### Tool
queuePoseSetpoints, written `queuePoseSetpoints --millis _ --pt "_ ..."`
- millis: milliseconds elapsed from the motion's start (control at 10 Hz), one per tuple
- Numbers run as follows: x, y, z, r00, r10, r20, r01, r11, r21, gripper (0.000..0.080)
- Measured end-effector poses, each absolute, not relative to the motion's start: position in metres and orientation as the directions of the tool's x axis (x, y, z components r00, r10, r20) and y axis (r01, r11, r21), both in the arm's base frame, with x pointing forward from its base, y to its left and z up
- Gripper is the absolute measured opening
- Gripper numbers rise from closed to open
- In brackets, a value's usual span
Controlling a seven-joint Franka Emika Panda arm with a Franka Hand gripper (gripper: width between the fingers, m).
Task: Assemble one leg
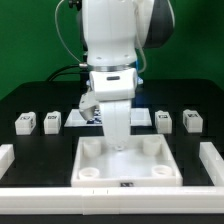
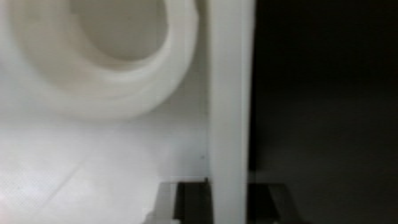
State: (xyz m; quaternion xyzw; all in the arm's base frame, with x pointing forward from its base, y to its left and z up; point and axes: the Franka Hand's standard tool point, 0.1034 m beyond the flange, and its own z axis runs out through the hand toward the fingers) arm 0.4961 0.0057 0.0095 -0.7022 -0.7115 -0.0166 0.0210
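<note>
Though set low on the white tabletop, shows the gripper drawn narrow, jaws almost together, tips down at the surface near the far edge, between the two far corner holes. Cannot tell whether pinching anything. In the wrist view, places the gripper right at a pale edge of the tabletop, with a round hole ahead and dark desk alongside. Behind the gripper, well apart, four white legs flat on the desk: first leg and second leg toward the exterior view's left, third leg and fourth leg toward its right. Marker board just behind the gripper.
</note>
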Motion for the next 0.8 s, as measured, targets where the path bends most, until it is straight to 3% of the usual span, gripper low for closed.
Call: queuePoseSetpoints --millis 500,800 --pt "0.501 0.041 0.008 0.065 0.997 0.049 0.996 -0.061 -0.065 0.0058" --pt "0.502 0.056 0.008 0.058 0.997 0.053 0.997 -0.055 -0.062 0.0059"
